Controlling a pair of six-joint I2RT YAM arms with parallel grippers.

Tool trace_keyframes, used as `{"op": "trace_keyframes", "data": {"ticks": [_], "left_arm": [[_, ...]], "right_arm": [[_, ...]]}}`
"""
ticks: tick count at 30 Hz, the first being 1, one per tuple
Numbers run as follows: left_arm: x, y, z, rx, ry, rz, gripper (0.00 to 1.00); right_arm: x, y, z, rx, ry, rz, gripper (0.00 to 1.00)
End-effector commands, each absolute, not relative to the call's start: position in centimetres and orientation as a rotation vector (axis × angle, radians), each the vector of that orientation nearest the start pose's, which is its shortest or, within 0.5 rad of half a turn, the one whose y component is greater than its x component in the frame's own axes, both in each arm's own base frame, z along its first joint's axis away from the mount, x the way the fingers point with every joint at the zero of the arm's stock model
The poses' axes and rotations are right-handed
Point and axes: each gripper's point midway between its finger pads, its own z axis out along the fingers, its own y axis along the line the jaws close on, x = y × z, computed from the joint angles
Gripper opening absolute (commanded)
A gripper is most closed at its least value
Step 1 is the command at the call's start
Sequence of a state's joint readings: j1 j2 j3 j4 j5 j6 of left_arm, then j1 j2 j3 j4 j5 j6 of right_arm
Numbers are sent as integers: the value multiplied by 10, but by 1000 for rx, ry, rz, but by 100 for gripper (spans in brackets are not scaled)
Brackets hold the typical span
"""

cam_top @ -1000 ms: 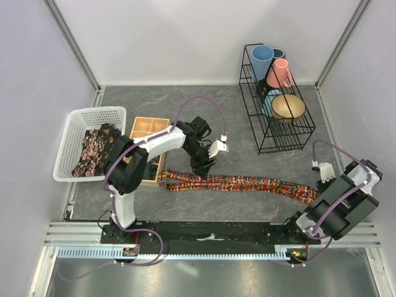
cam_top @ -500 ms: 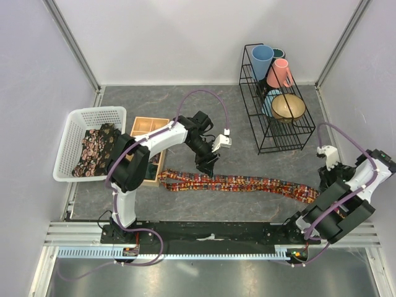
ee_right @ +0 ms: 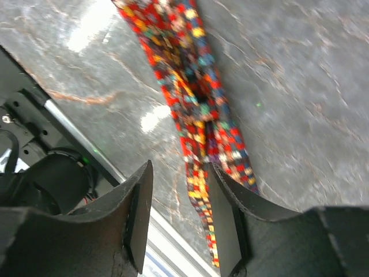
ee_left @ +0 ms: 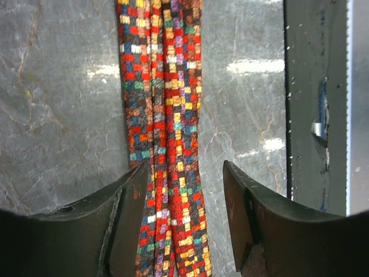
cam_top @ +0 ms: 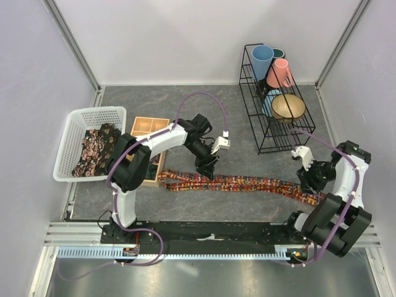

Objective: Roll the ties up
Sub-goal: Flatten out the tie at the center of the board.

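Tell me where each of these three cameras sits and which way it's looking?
Top view: fixed above and behind, facing down at the table; left arm and right arm show whole.
Left wrist: rides the left arm, facing down at the tie; its open left claw straddles it.
Right wrist: rides the right arm, facing down at the tie's far end; its open right claw shows.
Shared: all three see the same tie.

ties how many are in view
1 for sure: the tie lying flat across the table. The dark floral fabric piled in the white basket may be more ties; cannot tell how many.
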State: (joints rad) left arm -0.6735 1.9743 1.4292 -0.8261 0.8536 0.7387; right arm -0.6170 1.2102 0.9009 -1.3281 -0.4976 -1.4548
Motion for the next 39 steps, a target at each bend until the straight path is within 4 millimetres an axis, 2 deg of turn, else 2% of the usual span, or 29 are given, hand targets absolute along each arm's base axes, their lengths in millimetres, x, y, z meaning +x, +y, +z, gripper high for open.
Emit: {"op": "trace_keyframes", "data": {"ticks": [1, 6, 13, 19, 23, 31, 36, 39], "left_arm": [[228, -330, 84, 1769, 1869, -1298, 61], [232, -324, 91, 1717, 1896, -1348, 62], [229, -317, 89, 1714, 1914, -1350, 62], [223, -313, 87, 1706, 1938, -1369, 62], [221, -312, 85, 1706, 1944, -1373, 62], [224, -311, 83, 1703, 1954, -1363, 63], [225, -311, 84, 1703, 1957, -1356, 62], [225, -311, 83, 1699, 1967, -1357, 62]], "right_arm": [[148, -35, 94, -1086, 2509, 465, 50], [149, -35, 76, -1159, 2518, 407, 47], [150, -49, 58, -1181, 2551, 263, 47], [156, -54, 50, -1171, 2551, 219, 47], [165, -58, 45, -1116, 2561, 177, 51], [165, -59, 37, -1147, 2574, 158, 53], [169, -65, 33, -1139, 2592, 89, 52], [168, -69, 30, -1154, 2595, 55, 45]]}}
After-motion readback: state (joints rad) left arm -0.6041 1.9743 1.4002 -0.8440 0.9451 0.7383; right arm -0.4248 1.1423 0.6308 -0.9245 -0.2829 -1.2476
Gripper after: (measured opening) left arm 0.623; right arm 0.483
